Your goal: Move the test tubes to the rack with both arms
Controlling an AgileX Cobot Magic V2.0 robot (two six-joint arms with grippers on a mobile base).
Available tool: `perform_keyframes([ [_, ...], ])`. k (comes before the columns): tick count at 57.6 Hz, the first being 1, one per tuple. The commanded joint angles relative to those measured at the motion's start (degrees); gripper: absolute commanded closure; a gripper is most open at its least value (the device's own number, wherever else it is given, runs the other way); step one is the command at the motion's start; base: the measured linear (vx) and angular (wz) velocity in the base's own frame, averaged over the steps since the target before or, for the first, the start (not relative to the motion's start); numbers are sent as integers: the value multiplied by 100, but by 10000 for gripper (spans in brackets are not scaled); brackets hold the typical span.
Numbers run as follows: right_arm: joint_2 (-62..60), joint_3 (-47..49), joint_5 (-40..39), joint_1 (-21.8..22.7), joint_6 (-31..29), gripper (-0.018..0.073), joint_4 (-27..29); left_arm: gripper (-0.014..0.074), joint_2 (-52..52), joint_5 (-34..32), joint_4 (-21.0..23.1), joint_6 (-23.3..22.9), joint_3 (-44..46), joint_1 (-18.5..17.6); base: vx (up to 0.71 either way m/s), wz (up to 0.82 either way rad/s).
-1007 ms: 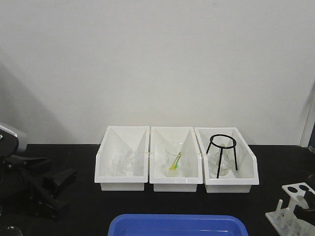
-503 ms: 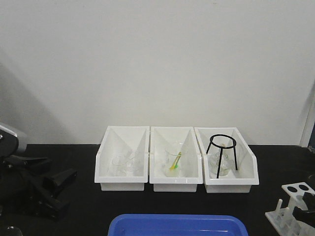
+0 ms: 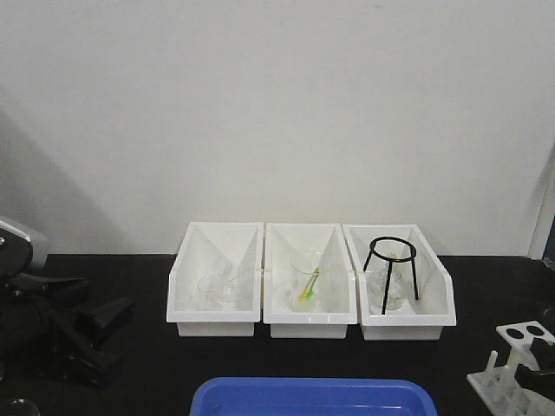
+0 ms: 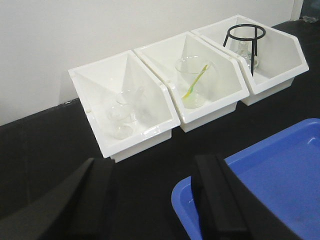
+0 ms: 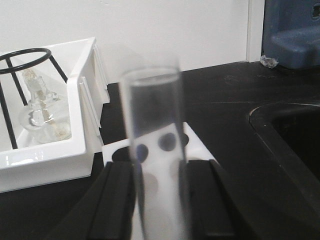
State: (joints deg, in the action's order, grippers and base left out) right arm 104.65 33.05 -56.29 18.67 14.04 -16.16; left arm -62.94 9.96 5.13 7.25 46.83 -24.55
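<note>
- Sitting low at the far left of the front view, the left gripper (image 3: 91,334) rests over the black table (image 3: 139,381). Its jaws are wide apart with nothing between them.
- In the left wrist view, the left gripper (image 4: 155,200) shows two dark fingers (image 4: 217,200). Bare table lies in the gap between the jaws.
- Past the jaws stands the left white bin (image 4: 122,107), with small clear glass pieces inside.
- Next to it is the middle bin (image 4: 192,80). It holds a glass beaker (image 4: 192,82) with a yellow-green stick (image 4: 196,82) leaning in it.
- The right bin (image 4: 260,55) holds a black ring stand (image 4: 244,42) over a small glass flask (image 5: 40,112).
- A blue tray (image 4: 270,185) lies just beside the right-hand jaw of the left gripper.
- In the right wrist view, the right gripper (image 5: 157,202) is clamped on one test tube (image 5: 155,150). The tube stands upright between the jaws, open rim on top.
- The white rack (image 5: 167,145) with its round holes lies just behind the jaws and the tube. I cannot tell if the tube's bottom touches it.
- In the front view the rack (image 3: 516,364) sits at the far right edge of the table.
</note>
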Motion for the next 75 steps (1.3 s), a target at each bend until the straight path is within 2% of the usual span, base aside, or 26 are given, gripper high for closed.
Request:
perform_keyframes([
  [1,-199,136,-521,18,-44,162,-18,151,118,-469,48,-47,161,0,0,0],
  [24,-936,136,-761,24,-57,133,66,151,118,-457,47,-47,161,0,0,0],
  [36,-1971,136,-420,24,-57,133,60,151,118,-421,47,-47,161,0,0,0],
  [44,-2716,136,7,19,-18,133,-252,151,118,-325,47,-47,161,0,0,0],
  [51,-3521,136,717,19,402,150,-938,158,118,-205,47,-47,161,0,0,0],
  [58,-4298,136,1527,19,1520,234,-1865,227,118,-7,49,-47,161,0,0,0],
  [63,-4765,136,1950,19,2419,349,-2651,330,118,207,49,-47,161,0,0,0],
  [72,-5434,136,2340,19,3955,567,-4246,587,124,432,49,-47,161,0,0,0],
  [73,-5477,136,2340,19,4109,573,-4411,621,124,437,49,-47,161,0,0,0],
  [75,-5570,136,2340,19,4488,573,-4821,620,124,444,49,-47,161,0,0,0],
])
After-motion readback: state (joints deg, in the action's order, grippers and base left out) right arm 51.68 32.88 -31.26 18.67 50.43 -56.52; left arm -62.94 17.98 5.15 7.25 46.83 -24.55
